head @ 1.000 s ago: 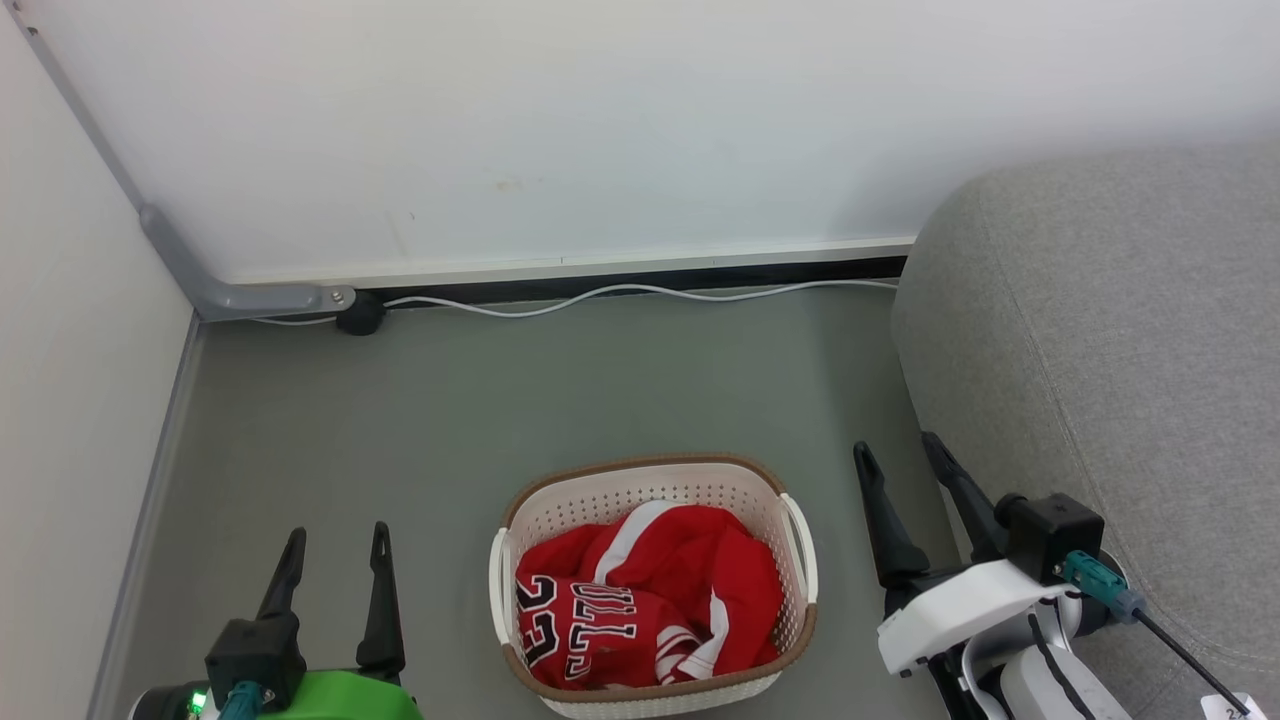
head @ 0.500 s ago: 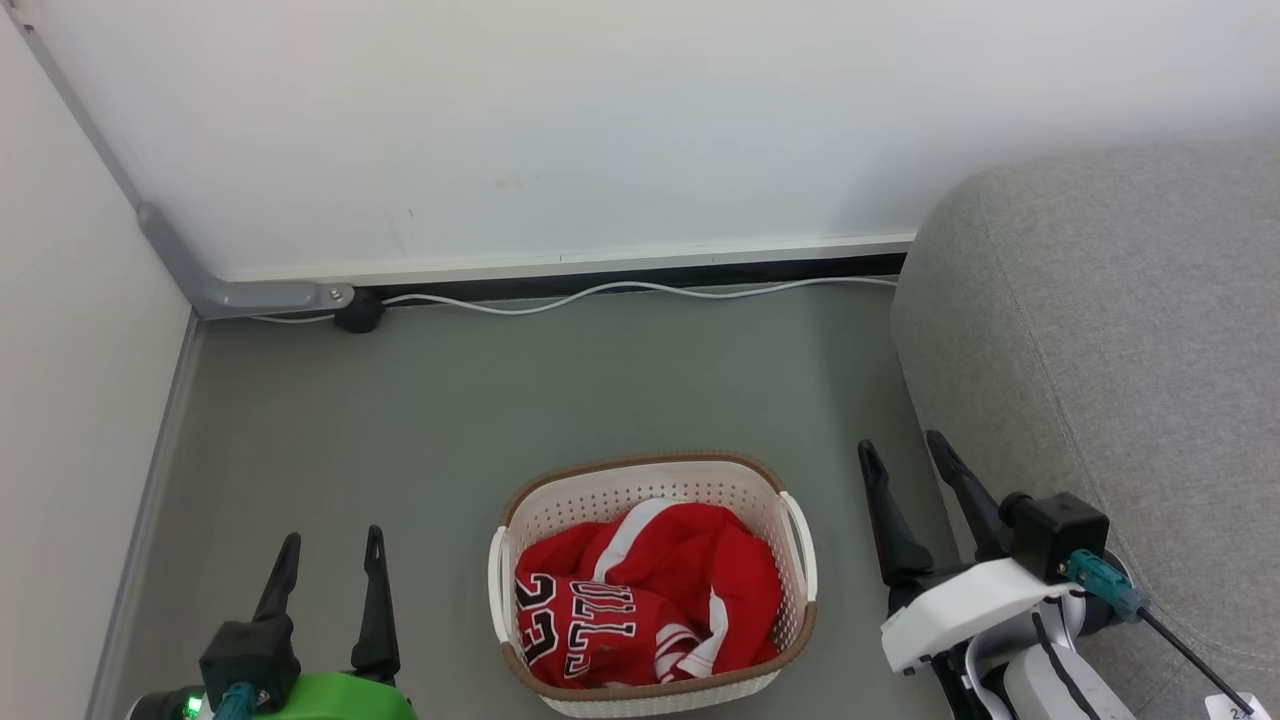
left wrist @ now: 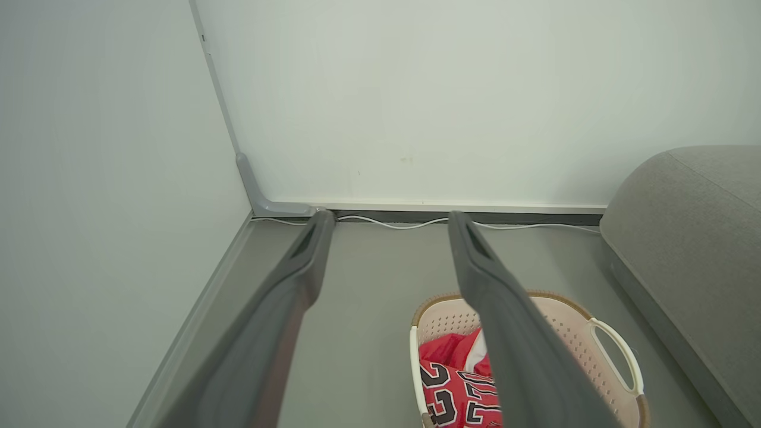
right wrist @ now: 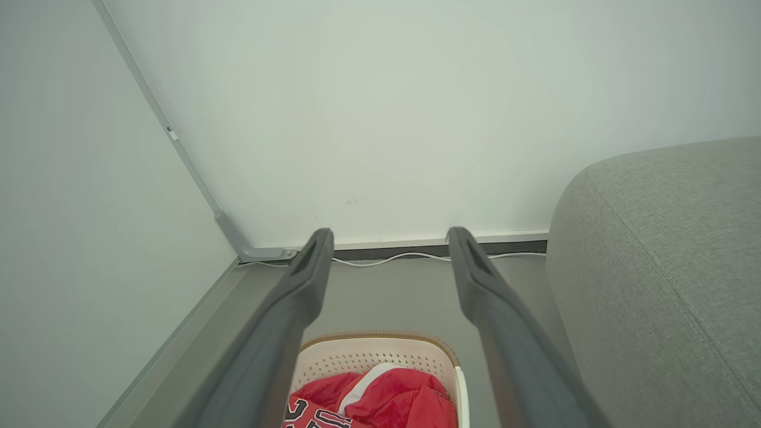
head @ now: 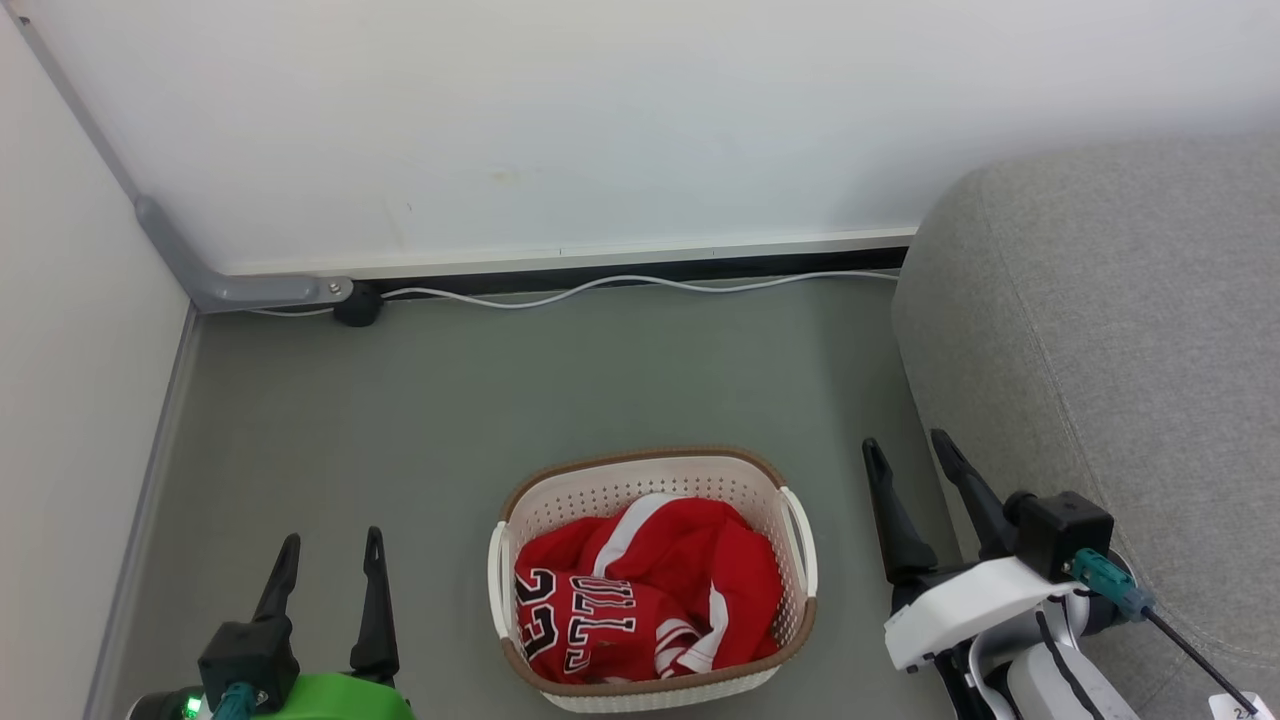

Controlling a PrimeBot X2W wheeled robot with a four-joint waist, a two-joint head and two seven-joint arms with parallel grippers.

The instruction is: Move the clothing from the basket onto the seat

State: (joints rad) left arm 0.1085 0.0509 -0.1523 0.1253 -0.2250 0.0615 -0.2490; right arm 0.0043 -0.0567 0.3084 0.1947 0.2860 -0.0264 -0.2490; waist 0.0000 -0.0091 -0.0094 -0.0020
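Pretty bare corner, honestly. Plain white back wall (head: pixel 640 120) with a couple of faint smudges, and a second pale wall (head: pixel 60 450) meeting it on the left. Matte grey-green floor (head: pixel 450 400). Grey conduit (head: pixel 172 252) down the corner, bending along the base and ending at a small black fitting (head: pixel 357 305). Thin white cable (head: pixel 620 278) snaking along the dark strip (head: pixel 760 266) under the white skirting. Soft, even light with only faint shadows.
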